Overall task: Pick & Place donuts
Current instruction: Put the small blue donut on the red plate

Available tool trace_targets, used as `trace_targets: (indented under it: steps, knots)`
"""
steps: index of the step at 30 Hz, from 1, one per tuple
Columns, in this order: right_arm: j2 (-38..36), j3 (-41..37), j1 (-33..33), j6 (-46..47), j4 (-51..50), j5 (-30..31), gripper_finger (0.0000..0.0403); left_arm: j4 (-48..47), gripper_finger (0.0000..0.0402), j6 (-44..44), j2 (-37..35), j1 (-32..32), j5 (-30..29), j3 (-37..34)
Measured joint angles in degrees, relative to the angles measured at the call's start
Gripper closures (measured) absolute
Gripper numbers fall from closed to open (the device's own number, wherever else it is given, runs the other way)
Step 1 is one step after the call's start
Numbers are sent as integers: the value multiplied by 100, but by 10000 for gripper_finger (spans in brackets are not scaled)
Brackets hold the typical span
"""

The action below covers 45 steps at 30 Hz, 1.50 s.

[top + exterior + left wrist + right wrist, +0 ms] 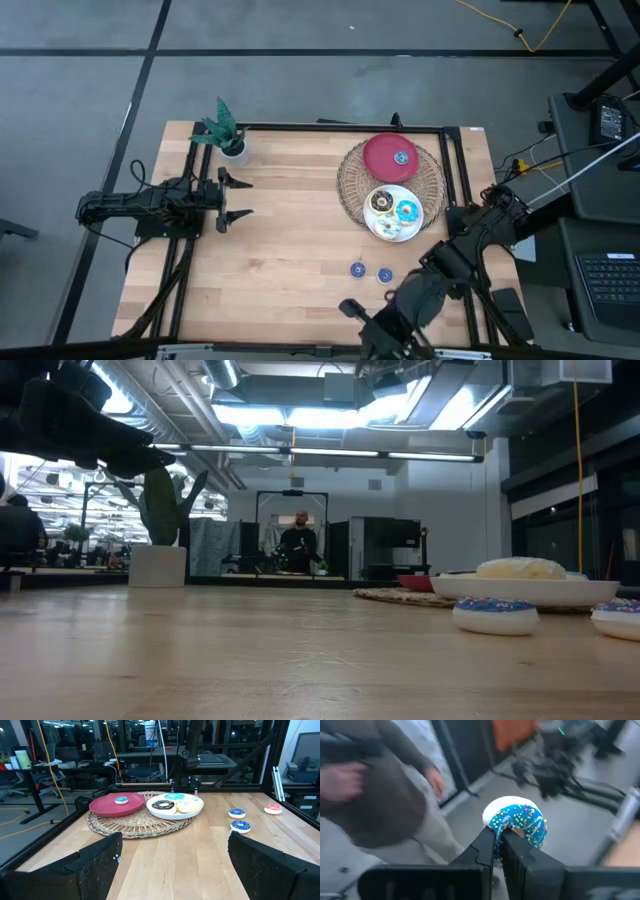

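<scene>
Overhead: left gripper (pixel 243 197) spread wide, well left of the wicker mat (pixel 352 192); red plate (pixel 390 157) and white plate (pixel 395 216) on the mat, two small blue donuts (pixel 371 271) on bare wood just in front of it.

Table level: small donuts lying flat, hole axis vertical.

Left wrist: pink donut (pixel 273 809) flat, near the two blue ones, well apart from the mat.

Right wrist: right gripper (pixel 498 840) pressed together on the rim of a blue-iced donut (pixel 520 824), carried off the table, ring standing on edge, hole roughly sideways. Probably light, stiff plastic, slippery; best pinched through the hole across the rim.
</scene>
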Motion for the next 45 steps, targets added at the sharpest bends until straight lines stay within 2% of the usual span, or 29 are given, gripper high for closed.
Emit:
trace_targets:
  steps: [6,11,16,22,25,33,45]
  knots:
    - [0,-2,-263,426,1168,-1198,375,-1,48,0,0,0,0,1]
    - [0,-2,-435,900,2654,-1986,375,0,49,0,1,0,-1,0]
    - [0,-2,-607,1512,4261,-2332,375,0,48,0,0,2,-2,0]
    - [0,-2,-768,2119,6195,-2339,375,0,49,0,0,0,-2,2]
    - [0,-2,-858,2505,7155,-2200,375,-1,48,0,0,2,-2,0]
    - [0,-2,-1219,3005,8840,-1040,379,-1,48,0,0,0,-2,1]
    - [2,-2,-2086,2768,9324,572,382,-1,49,0,0,0,0,1]
